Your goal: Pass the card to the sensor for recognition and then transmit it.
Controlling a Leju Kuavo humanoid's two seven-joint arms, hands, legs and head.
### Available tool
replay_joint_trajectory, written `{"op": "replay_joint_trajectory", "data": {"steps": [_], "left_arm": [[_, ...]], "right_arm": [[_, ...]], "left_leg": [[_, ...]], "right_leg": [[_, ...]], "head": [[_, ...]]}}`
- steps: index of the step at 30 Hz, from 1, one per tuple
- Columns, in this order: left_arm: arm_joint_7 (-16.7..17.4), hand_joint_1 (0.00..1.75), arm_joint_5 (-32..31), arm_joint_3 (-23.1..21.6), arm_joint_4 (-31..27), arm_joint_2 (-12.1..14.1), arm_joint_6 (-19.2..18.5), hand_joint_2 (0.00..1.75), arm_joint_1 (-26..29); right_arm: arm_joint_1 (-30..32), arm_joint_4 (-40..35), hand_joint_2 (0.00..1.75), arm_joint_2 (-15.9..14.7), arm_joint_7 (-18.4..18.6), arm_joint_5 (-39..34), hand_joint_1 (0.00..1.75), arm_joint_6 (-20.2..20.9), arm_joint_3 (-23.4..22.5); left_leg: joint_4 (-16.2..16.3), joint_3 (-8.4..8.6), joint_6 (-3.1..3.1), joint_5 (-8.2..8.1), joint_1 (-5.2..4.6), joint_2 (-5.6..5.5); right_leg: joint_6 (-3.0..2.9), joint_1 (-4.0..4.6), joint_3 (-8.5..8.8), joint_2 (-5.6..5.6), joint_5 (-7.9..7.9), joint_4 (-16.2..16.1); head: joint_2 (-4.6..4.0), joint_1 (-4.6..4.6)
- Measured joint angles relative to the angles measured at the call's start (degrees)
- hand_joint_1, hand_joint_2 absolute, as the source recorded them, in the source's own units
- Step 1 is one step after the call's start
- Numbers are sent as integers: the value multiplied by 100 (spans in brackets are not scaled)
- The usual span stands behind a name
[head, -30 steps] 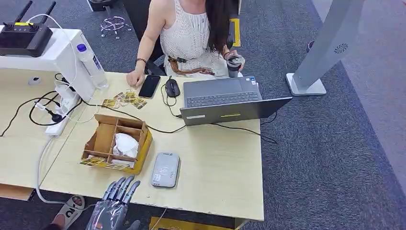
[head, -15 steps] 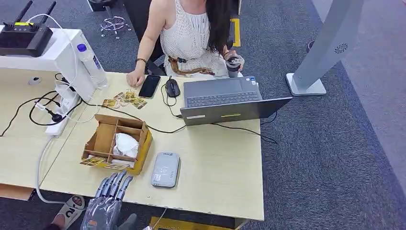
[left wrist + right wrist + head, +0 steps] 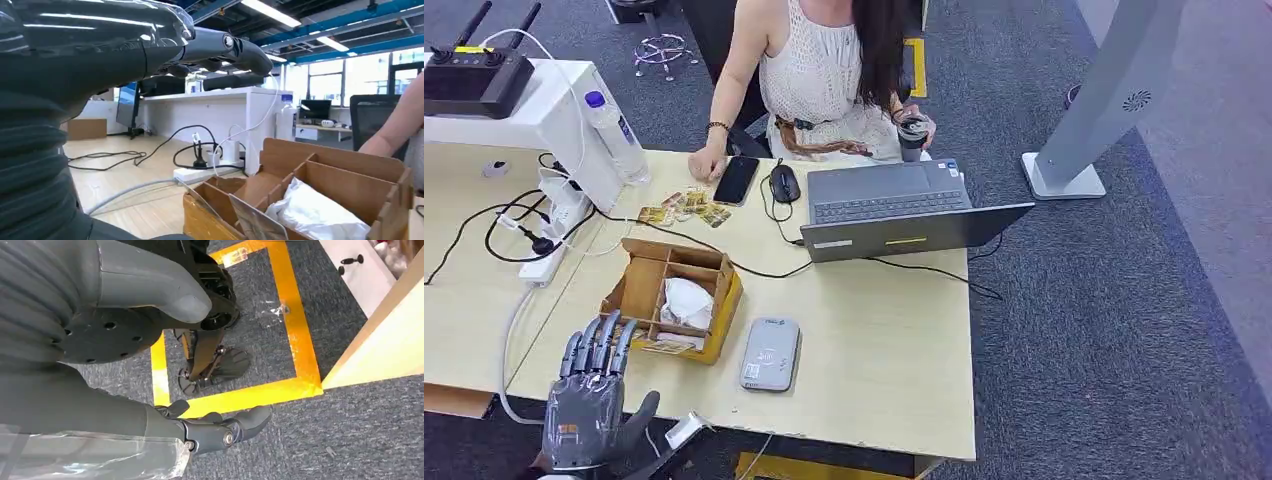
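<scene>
A grey card reader, the sensor (image 3: 770,354), lies flat near the table's front edge. Left of it stands a brown divided cardboard box (image 3: 646,290) with yellow-patterned cards (image 3: 639,340) in its front compartment. In the left wrist view one card (image 3: 257,222) leans upright in the box (image 3: 345,175). My left hand (image 3: 589,400) is raised over the table's front edge, just left of the box, fingers spread and holding nothing; the wrist view shows the fingers (image 3: 220,47) stretched out above the box. My right hand (image 3: 100,340) hangs beside the table above the carpet, holding nothing.
A person sits at the far side with one hand (image 3: 706,163) on the table by a phone (image 3: 736,180), a mouse (image 3: 784,183) and more loose cards (image 3: 686,208). An open laptop (image 3: 904,210) stands at the right. Cables, a power strip (image 3: 544,262) and a water bottle (image 3: 616,138) crowd the left.
My left hand has risen and shifted left, from the front edge beside the sensor to the box's left side, its fingers now spread wider.
</scene>
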Motion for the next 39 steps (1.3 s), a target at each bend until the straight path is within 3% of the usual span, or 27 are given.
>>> {"op": "replay_joint_trajectory", "data": {"steps": [18, 26, 29, 32, 39], "left_arm": [[-48, 0, -2, 249, 96, -183, 35, 175, 2], [-238, 0, -120, 461, 125, -260, -22, 175, -1], [-404, 0, -201, 618, 303, -291, -20, 175, -101], [-617, 0, -254, 638, 753, -363, -134, 175, -585], [-667, 0, -282, 636, 1532, -527, -280, 175, -1168]], "right_arm": [[-8, 0, 175, 4, 0, 13, 0, 0, 15], [-9, 0, 175, 7, 33, 63, 0, 9, 46], [-16, 0, 175, 9, 120, 144, 0, 9, 103], [-78, -13, 175, 18, 249, 262, 0, 7, 179], [-161, -31, 175, 44, 308, 317, 0, 4, 277]], "left_leg": [[0, 0, 0, 0, 0, 0], [0, 0, 0, 0, 0, 0], [2, 3, 0, 1, 0, -2], [1, 0, -3, 7, 1, -25], [2, 6, -4, 10, 0, -19]], "right_leg": [[0, 0, 0, 0, 0, 0], [0, 0, 0, -1, 0, 0], [0, 0, -2, -2, 0, 0], [0, 0, 6, -27, 1, 1], [0, 0, 10, -19, 5, 2]], "head": [[0, -2], [0, -2], [0, -4], [0, 0], [0, -2]]}}
